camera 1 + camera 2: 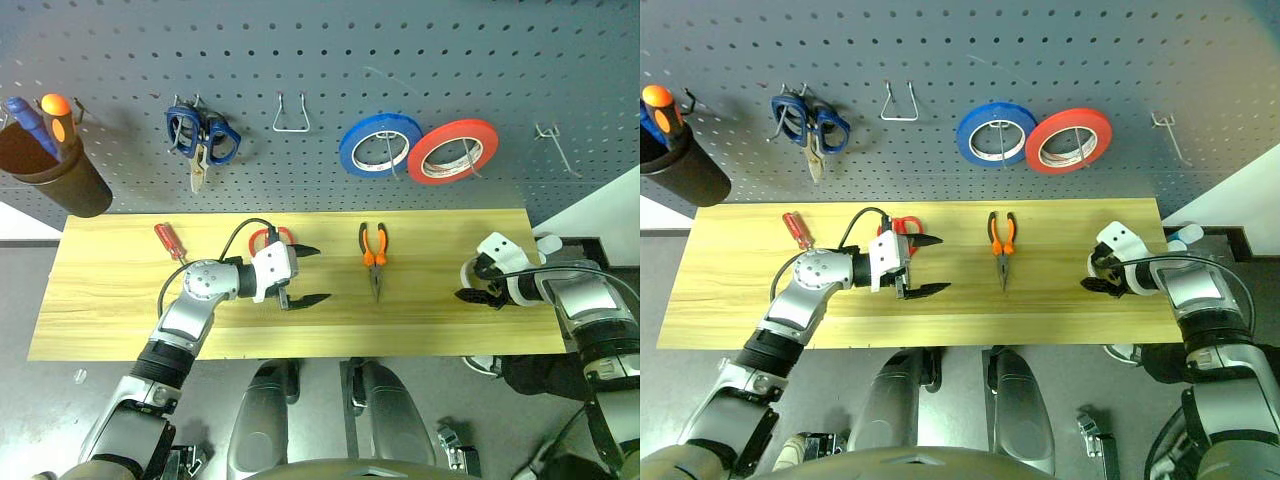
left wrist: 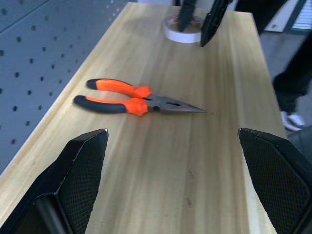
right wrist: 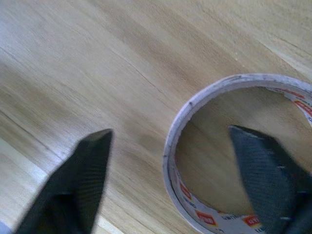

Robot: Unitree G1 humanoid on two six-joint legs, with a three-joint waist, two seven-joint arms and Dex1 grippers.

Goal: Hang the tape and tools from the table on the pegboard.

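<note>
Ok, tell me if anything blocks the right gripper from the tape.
Nothing visible does. The right gripper already straddles the wall of the tape, one finger inside the ring, one outside on the bare table. Its jaws are still apart.

Each arm was built of silver-grey metal segments with black bands at the joints, ending in a white housing behind the fingers. A thin black cable looped up from the left forearm to the back of the left hand (image 1: 304, 275). That hand carried two black fingers (image 2: 83, 170), wedge-shaped and tapering to points, their inner faces covered in a fine cross-hatched grip texture. The right hand (image 1: 470, 290) had the same white shell, black fingers and a dark cable along its forearm.
</note>
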